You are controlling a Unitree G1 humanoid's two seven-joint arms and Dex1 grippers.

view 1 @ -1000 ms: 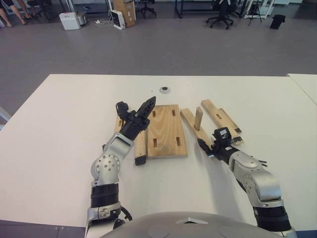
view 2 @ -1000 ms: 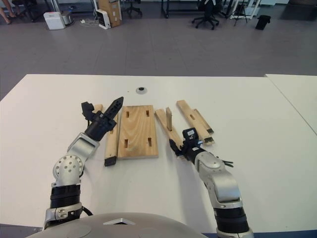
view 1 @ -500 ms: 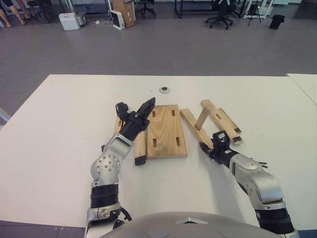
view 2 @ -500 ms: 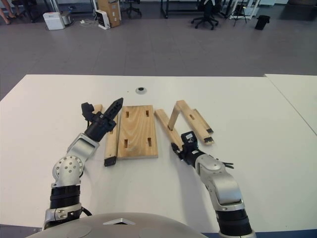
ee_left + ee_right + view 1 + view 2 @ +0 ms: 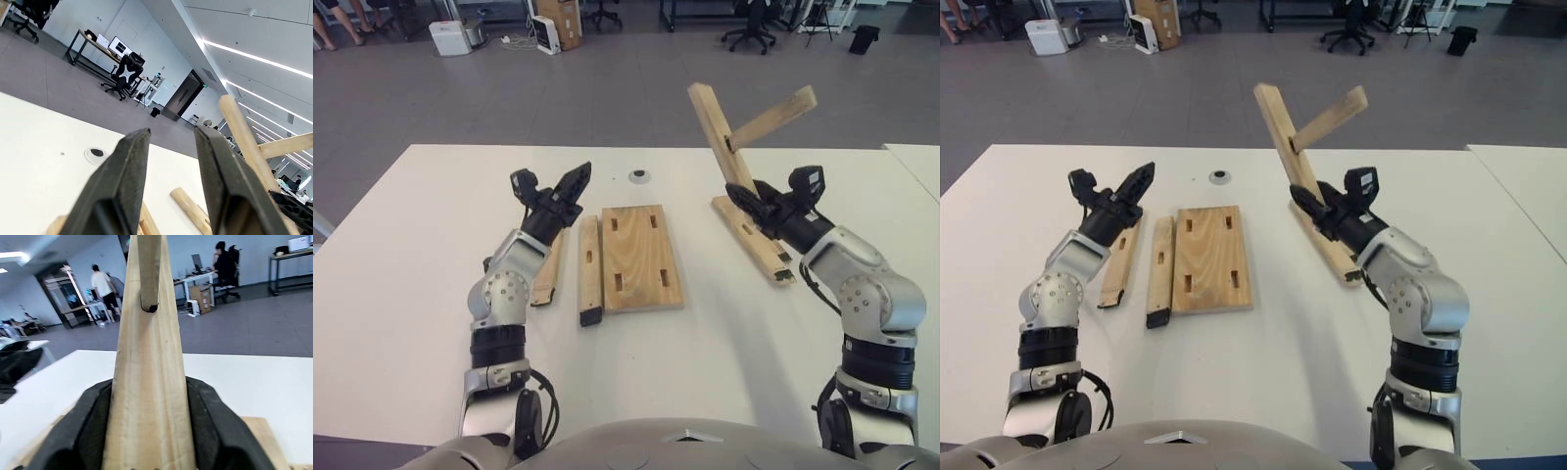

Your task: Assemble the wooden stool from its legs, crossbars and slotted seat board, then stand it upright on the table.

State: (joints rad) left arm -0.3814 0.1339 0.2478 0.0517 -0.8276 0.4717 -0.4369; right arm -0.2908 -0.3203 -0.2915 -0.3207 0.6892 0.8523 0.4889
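- Fingers of the right gripper [image 5: 744, 201] are closed on the lower end of the raised leg [image 5: 717, 132]. It is held high in the upper right of the frame, tilted, with the crossbar [image 5: 771, 117] plugged into its slot and pointing up and to the right.
- The crossbar seems held only by the slot. If the leg is turned or shaken, I think it can loosen and fall out.
- The grip is at one end and the long part is free, so the leg may turn or slip between the fingers [image 5: 93, 431].
- A lying leg [image 5: 756, 243] rests on the desk [image 5: 411, 294] directly below the right gripper. If the raised leg comes down too steeply, it may strike this one and push it away.
- Fingers of the left gripper [image 5: 171, 134] are open with nothing between them. It hangs above the desk at the left centre of the frame.
- The seat board [image 5: 641, 257] lies flat in the middle, slots up. A near leg [image 5: 590, 282] lies just beside its left edge, and a far leg [image 5: 546, 282] lies further left, partly under the left arm.
- A round cap [image 5: 637, 176] sits in the desk behind the board. I judge it is not an obstacle.
- Between the raised leg and the board I see no object, but the left gripper is near the board and the two arms could meet there.
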